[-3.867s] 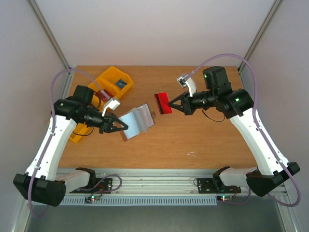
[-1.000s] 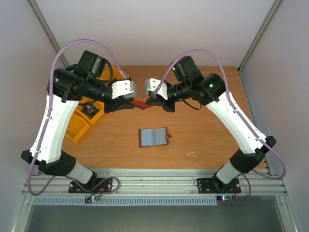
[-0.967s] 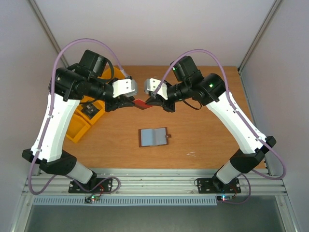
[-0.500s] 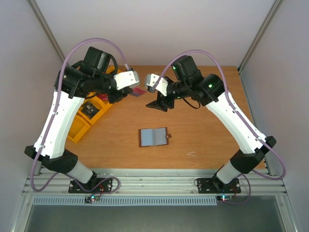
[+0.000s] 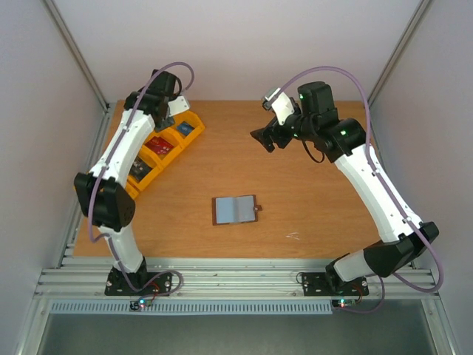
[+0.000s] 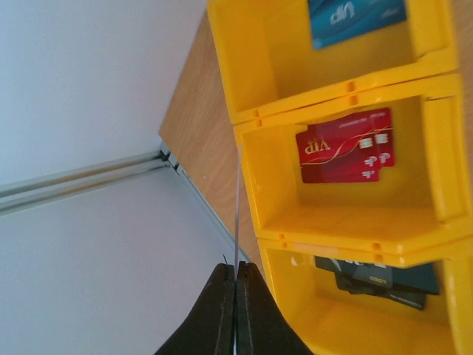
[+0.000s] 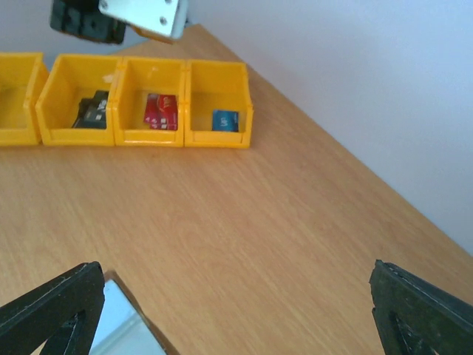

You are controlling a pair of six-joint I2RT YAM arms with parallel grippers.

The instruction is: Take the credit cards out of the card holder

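Note:
The card holder (image 5: 235, 210) lies open and flat mid-table, grey-blue lining up; one corner (image 7: 122, 318) shows in the right wrist view. My left gripper (image 5: 171, 123) hangs over the yellow bins at the back left. In the left wrist view it (image 6: 236, 272) is shut on a thin credit card (image 6: 236, 214) seen edge-on beside the bins. Two red credit cards (image 6: 346, 146) lie in the middle bin. My right gripper (image 5: 262, 138) hovers open and empty above the back of the table, its fingers (image 7: 52, 310) wide apart.
A row of yellow bins (image 5: 167, 157) runs along the back left. One holds a blue card (image 6: 355, 15), another dark cards (image 6: 377, 277). The same bins (image 7: 144, 129) show in the right wrist view. The table's left edge and wall are close to the left gripper.
The right gripper opened, let go of the card and drew back to the right. The left gripper, shut on the card, swung left and back to the bins.

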